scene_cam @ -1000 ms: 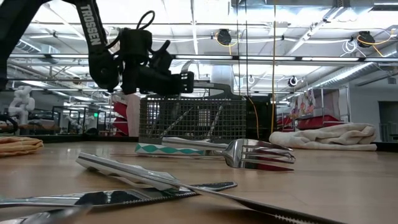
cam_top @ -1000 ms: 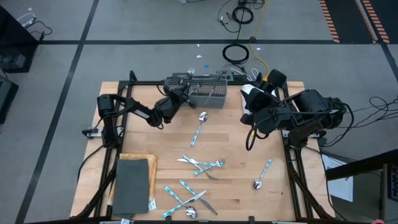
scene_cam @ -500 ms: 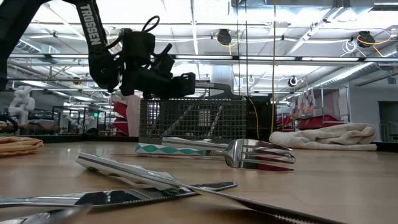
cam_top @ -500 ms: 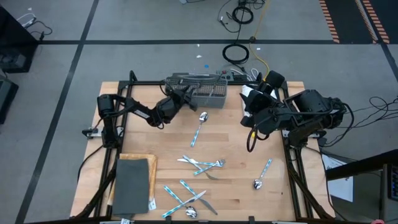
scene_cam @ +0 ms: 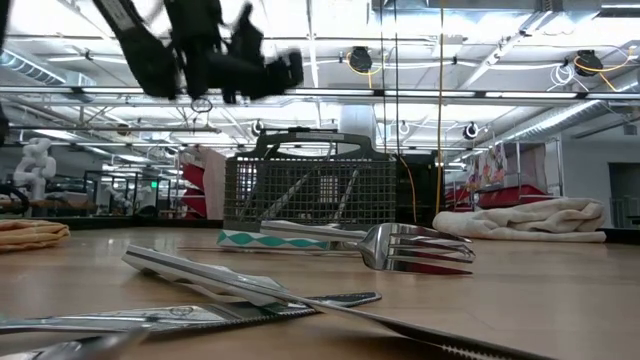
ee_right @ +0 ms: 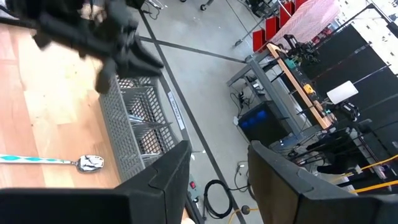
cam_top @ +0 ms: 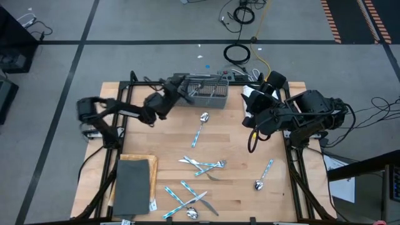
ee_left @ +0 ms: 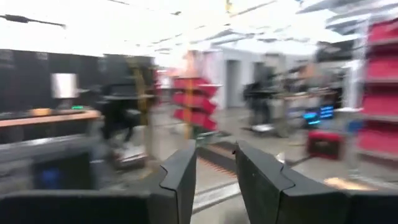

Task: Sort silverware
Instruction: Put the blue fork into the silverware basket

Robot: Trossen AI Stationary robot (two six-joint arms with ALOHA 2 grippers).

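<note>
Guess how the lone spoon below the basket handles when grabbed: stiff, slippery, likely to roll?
The spoon is probably stiff: it looks like thin metal. Its shiny bowl is likely slippery; the patterned handle seems the safer grip. It lies flat on the table, so it may pivot rather than roll.

We see a pale wooden worktop [cam_top: 231, 156] with a smooth matt grain, glossy metal silverware [cam_top: 200, 165] with patterned handles, a grey wire-mesh basket [cam_top: 209, 95], and a soft white cloth towel [scene_cam: 525, 218].
</note>
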